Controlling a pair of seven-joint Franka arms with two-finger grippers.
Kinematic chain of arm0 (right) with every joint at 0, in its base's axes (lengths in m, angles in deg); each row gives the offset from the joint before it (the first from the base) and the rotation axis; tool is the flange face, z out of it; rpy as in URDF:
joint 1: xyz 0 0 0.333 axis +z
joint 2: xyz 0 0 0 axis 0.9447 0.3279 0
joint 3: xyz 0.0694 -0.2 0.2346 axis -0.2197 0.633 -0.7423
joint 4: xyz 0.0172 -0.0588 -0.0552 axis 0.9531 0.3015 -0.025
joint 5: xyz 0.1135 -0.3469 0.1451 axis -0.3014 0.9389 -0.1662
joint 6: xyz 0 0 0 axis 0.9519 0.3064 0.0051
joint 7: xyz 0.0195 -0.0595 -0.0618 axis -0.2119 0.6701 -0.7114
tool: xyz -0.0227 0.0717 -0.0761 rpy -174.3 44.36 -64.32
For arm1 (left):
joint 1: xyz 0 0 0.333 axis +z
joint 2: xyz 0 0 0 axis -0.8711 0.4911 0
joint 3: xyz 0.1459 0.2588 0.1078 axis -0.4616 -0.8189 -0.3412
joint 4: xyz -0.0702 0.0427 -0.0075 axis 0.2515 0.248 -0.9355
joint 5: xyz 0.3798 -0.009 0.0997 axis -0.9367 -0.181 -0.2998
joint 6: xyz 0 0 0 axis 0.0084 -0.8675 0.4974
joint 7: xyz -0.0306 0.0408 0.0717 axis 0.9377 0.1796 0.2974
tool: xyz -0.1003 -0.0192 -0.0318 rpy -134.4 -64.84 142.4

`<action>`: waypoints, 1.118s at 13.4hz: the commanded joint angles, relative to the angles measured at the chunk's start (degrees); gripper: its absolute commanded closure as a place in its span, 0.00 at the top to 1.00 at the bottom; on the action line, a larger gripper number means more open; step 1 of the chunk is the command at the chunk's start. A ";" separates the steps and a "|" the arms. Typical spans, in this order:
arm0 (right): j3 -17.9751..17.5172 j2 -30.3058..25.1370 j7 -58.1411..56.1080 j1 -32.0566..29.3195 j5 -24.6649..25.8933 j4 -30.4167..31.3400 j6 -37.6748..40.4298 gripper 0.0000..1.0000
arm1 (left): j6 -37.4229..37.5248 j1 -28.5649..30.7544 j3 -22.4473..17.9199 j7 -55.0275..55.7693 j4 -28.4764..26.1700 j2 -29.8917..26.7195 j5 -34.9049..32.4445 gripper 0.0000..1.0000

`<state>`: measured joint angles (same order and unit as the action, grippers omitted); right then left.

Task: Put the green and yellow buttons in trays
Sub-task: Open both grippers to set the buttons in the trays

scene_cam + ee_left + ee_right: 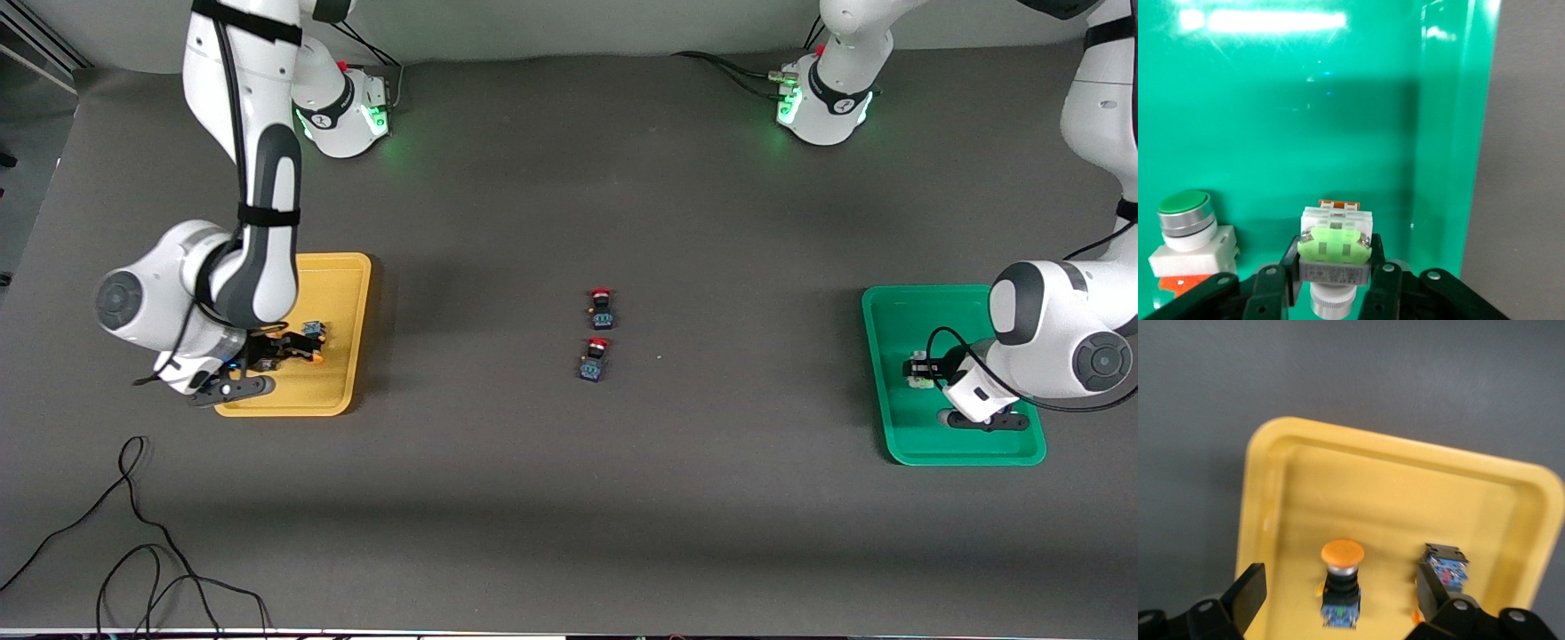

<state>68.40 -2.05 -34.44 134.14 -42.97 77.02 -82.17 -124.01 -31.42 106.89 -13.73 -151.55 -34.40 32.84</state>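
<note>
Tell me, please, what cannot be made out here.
Left wrist view: cap colour of the white button in the left claw, cut by the bottom edge.
Right wrist view: cap of the second switch in the yellow tray, hidden by the open right claw.
Front view: buttons in the green tray, mostly covered by the left arm.

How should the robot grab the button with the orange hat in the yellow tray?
Pinch the boxy black-blue body of the orange-capped button, not the round cap, which could slip. It seems to lie on its side in the yellow tray, so come straight down. The open right tool over it straddles it that way.
</note>
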 commanded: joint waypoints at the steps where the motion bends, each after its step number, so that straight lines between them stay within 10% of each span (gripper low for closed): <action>1: 8.88 -1.44 5.70 6.48 5.33 -5.86 10.68 1.00 | -0.63 -0.17 -0.33 -0.34 -0.58 -0.67 -0.59 0.04; 2: 11.43 -1.44 7.20 7.98 6.57 -8.67 14.82 1.00 | -0.54 -0.17 -0.33 -0.26 -0.58 -0.67 -0.59 0.62; 3: 13.11 -1.44 8.09 8.60 7.97 -11.57 18.16 1.00 | -0.45 0.01 -0.33 -0.34 -0.58 -0.67 -0.59 0.99; 11: 19.54 -1.70 8.36 8.70 10.62 -22.41 29.53 1.00 | 15.07 -0.34 1.59 -0.52 3.01 -12.25 0.12 1.00; 15: 11.85 -10.98 14.39 4.94 19.55 -23.63 29.54 1.00 | 34.30 -0.17 5.55 -1.04 14.06 -16.93 2.39 1.00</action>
<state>86.40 -5.11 -25.79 142.02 -29.43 55.24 -53.59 -97.77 -31.52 111.31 -13.73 -142.65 -50.28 33.57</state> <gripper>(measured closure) 0.000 0.000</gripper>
